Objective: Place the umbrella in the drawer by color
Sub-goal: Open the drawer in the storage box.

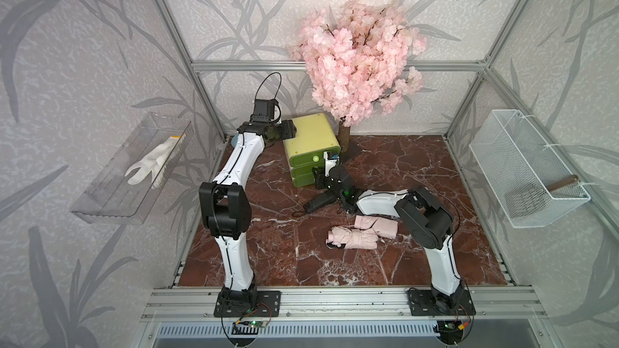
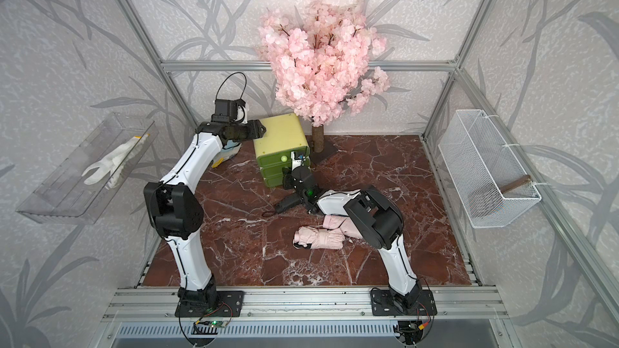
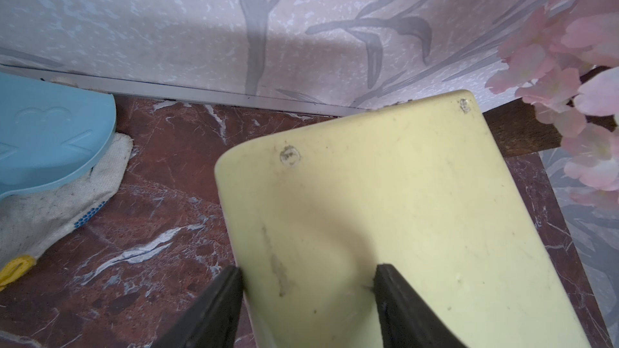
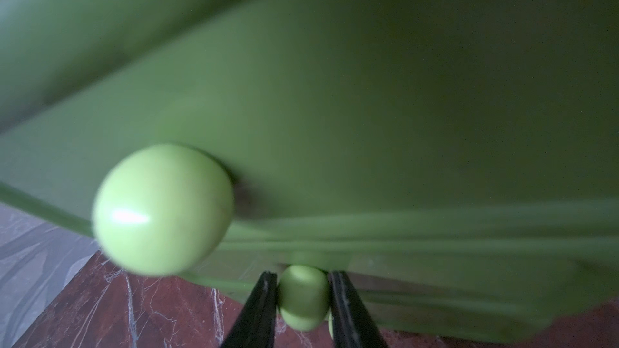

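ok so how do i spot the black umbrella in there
Find the yellow-topped green drawer cabinet at the back of the red marble tabletop. On the marble just in front of it, partly hidden by the right arm, lies a short folded black umbrella. The two pink umbrellas nearer the front share its folded shape; only this one is black.

Under my arms, the red marble table (image 1: 268, 262) bears a green drawer cabinet (image 1: 310, 138) at the back and a blossom tree (image 1: 344, 135) just beside it. Nearer lie a black umbrella (image 1: 320, 201) and a pink umbrella (image 1: 355, 240) touching a second pink umbrella (image 1: 382, 225). A white glove (image 3: 50, 209) lies partly under a blue slipper (image 3: 50, 142).
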Available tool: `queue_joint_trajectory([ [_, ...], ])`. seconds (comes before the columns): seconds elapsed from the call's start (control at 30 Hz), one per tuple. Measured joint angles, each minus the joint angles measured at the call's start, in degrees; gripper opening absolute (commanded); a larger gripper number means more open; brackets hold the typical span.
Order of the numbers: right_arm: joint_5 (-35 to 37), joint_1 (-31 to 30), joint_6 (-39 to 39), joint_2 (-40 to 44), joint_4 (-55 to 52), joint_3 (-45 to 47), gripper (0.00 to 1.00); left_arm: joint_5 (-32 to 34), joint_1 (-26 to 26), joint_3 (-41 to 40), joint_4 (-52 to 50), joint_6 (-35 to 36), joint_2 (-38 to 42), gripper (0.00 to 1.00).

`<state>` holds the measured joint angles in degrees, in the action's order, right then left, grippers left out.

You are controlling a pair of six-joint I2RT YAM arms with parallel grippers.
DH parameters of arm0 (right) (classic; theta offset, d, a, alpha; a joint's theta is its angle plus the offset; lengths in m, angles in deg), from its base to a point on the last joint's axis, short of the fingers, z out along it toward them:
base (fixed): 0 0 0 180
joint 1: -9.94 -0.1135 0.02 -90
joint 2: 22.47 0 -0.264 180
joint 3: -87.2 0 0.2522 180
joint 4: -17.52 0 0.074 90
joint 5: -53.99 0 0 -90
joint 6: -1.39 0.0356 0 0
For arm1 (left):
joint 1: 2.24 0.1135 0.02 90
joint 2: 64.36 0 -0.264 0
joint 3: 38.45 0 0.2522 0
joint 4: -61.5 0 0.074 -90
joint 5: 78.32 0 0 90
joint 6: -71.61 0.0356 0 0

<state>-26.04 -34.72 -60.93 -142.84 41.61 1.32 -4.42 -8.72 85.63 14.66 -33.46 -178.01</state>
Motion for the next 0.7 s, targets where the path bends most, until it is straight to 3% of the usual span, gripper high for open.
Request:
queue_joint_trajectory([
  [0.17,0.0,0.0,0.2,0.0,0.0,0.0,0.32,0.0,0.0,0.0,0.0,0.0,0.0,0.66],
  [0.7,0.0,0.0,0.3,0.0,-0.1,-0.1,0.07,0.0,0.0,0.0,0.1,0.0,0.0,0.65],
])
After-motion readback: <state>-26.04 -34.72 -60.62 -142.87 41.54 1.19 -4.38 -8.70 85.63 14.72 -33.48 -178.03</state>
